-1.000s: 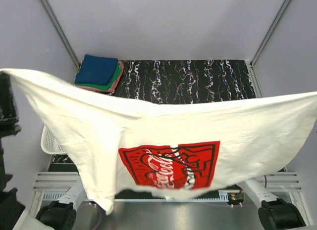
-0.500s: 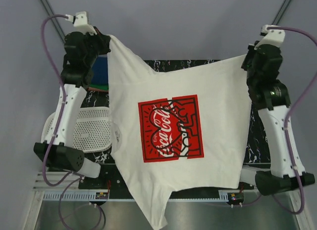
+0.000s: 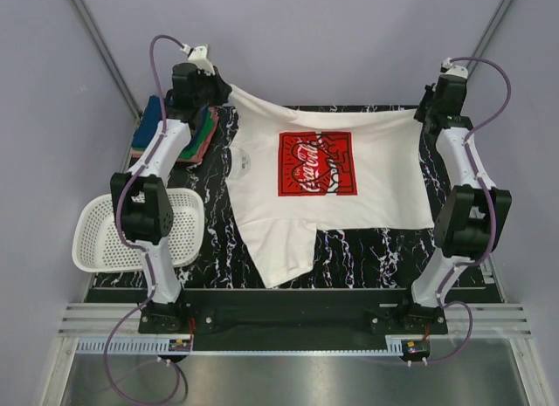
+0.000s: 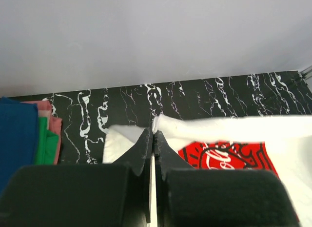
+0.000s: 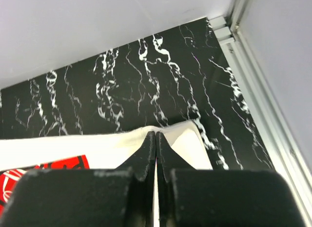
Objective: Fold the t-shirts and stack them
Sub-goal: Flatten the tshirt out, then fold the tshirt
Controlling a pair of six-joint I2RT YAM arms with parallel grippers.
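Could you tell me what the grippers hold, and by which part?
The white cloth t-shirt with red print: left gripper and right gripper pinch its far edge's ends.

white t-shirt [image 3: 384, 179] lowered from mid-air, stretched over far table [image 3: 367, 249], basket [image 3: 94, 240] uncovered

White mesh basket [image 3: 91, 249] at marbled table's [image 3: 376, 249] left edge.
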